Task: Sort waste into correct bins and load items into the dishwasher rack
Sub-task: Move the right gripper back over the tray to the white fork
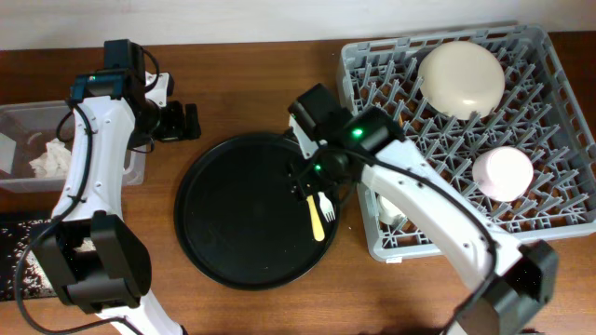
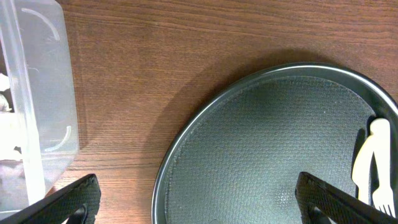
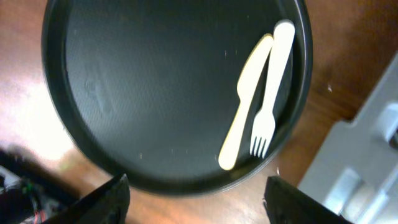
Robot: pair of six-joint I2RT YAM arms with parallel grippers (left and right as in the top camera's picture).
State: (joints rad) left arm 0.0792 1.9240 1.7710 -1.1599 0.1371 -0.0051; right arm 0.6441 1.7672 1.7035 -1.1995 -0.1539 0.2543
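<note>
Fork [image 3: 268, 102] beside knife [image 3: 247, 99], on round black tray [image 3: 155, 93]

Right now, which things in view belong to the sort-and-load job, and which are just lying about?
Job: fork, knife, grey rack, cream plate, pink bowl, clear tub, tissues, black bin.
Just there: round black tray, wooden table.

The tray [image 3: 137, 93] is finely dimpled black, the knife [image 3: 245, 102] pale yellow, the fork [image 3: 272, 87] whitish, the rack [image 1: 545, 102] grey.
</note>
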